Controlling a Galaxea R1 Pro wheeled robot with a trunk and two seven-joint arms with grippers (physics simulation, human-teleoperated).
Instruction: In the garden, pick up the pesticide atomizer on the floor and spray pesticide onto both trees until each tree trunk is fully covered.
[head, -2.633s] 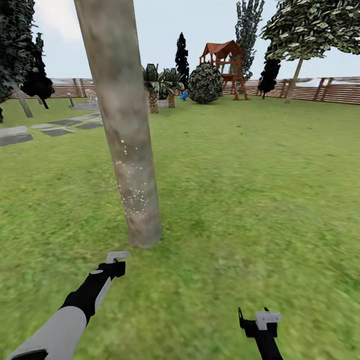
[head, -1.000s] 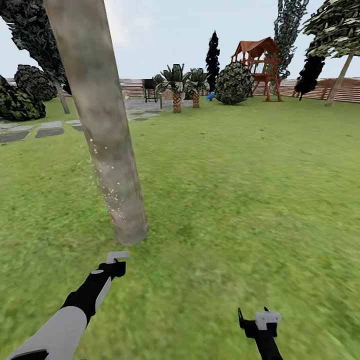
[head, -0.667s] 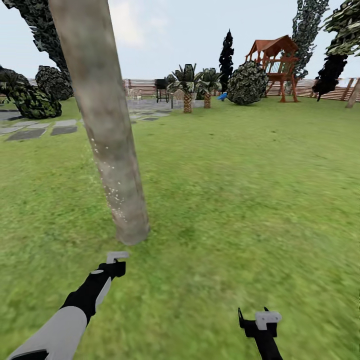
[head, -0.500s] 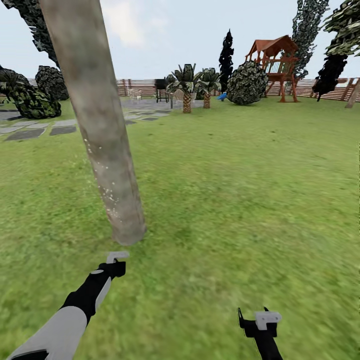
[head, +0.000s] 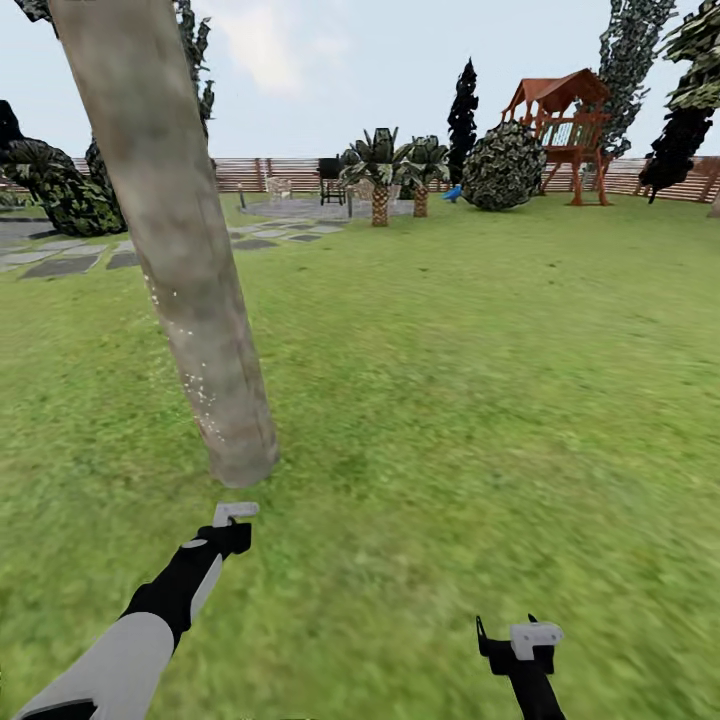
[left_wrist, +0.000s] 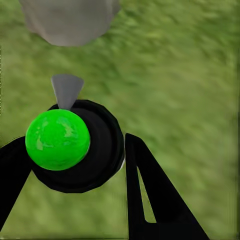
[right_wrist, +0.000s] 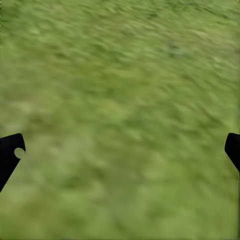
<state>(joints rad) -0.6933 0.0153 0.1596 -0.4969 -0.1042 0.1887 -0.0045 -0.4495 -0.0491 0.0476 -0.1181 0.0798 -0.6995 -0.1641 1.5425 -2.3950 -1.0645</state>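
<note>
1. The left gripper (left_wrist: 70, 165) has its fingers clamped around the pesticide atomizer (left_wrist: 75, 145), whose grey nozzle points at the tree trunk (head: 180, 260) just beyond the fingertips.
2. White pesticide specks (head: 195, 385) dot the lower trunk.
3. The right gripper (right_wrist: 120, 150) hangs spread wide, empty, over grass (right_wrist: 125, 90).

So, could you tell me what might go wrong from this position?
The white specks cover just a low patch of the tree trunk, so the bark above could be left unsprayed. The left pincer holds the atomizer close to the trunk's base, so moving forward might bump it.
</note>
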